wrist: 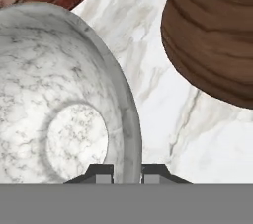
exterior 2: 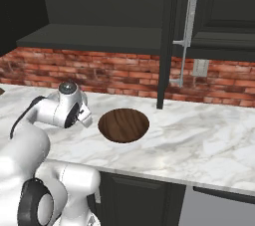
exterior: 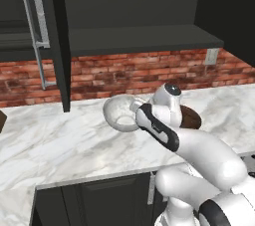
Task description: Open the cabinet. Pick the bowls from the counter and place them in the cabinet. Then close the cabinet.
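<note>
— What has the claw (wrist: 127,172) got?
— I see it closed on the rim of the marble bowl (exterior: 118,112), one finger inside, one outside, I think; the tips are mostly hidden.
— And the rest?
— The wooden bowl (exterior 2: 123,125) sits just right of it on the counter (exterior 2: 199,140). The cabinet (exterior: 129,38) stands open above.

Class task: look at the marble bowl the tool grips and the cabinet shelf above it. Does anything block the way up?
Nothing visible does. Both cabinet doors stand open, and the shelf above the marble bowl looks bare. The wooden bowl sits beside it, not above.
</note>
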You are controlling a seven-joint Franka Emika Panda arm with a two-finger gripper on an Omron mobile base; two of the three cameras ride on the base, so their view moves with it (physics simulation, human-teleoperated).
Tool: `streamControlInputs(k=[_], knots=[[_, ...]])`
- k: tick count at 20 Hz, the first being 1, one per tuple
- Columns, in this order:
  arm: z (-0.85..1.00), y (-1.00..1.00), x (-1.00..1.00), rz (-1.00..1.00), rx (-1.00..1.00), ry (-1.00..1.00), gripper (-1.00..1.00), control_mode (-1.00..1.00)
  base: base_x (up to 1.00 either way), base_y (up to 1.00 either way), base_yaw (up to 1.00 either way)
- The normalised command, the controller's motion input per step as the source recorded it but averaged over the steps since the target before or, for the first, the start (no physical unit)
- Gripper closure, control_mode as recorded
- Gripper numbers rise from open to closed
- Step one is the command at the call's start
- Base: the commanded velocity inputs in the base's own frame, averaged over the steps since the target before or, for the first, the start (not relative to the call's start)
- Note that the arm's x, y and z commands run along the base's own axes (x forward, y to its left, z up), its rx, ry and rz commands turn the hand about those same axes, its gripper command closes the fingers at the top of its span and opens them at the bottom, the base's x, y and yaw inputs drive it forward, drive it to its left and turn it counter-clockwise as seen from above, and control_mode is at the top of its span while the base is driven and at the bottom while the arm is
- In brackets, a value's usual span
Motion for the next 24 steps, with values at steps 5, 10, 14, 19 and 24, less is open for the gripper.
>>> streamControlInputs(k=[5, 10, 14, 19, 24], knots=[[1.00, -0.26, -0.63, -0.09, 0.00, 0.01, 1.00, -1.00, 0.00, 0.00, 0.00], [1.00, -0.12, -0.39, -0.09, 0.00, 0.01, 1.00, -1.00, 0.00, 0.00, 0.00], [0.91, 0.00, -0.01, -0.04, 0.00, -0.12, 1.00, -1.00, 0.00, 0.00, 0.00], [0.90, 0.00, 0.00, 0.00, 0.01, -0.22, 1.00, -1.00, 0.00, 0.00, 0.00], [0.63, 0.00, 0.22, 0.00, 0.02, -0.25, 1.00, -1.00, 0.00, 0.00, 0.00]])
